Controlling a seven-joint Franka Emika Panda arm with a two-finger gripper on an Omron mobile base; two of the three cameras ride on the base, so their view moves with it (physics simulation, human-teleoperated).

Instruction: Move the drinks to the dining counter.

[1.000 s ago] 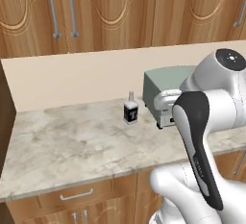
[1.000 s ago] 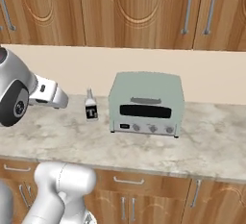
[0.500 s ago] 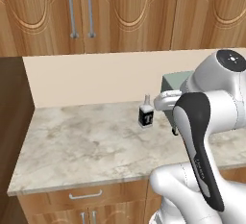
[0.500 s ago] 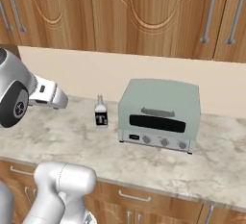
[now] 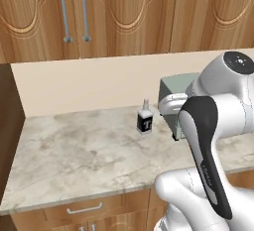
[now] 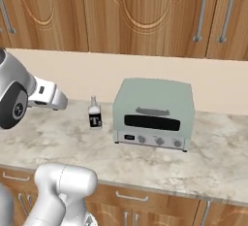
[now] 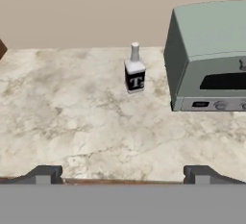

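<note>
Short clear bottle with black label (image 7: 135,69) — upright, well ahead of your two-finger gripper (image 7: 120,174), jaws wide, empty; pale-green toaster oven (image 7: 211,55) cut off.

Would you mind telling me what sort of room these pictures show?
Most likely a home kitchen. A marble-patterned worktop runs under wooden wall cabinets, with drawers below its edge. On it stand a pale green toaster oven and, just to its left, a short clear bottle with a black label.
</note>
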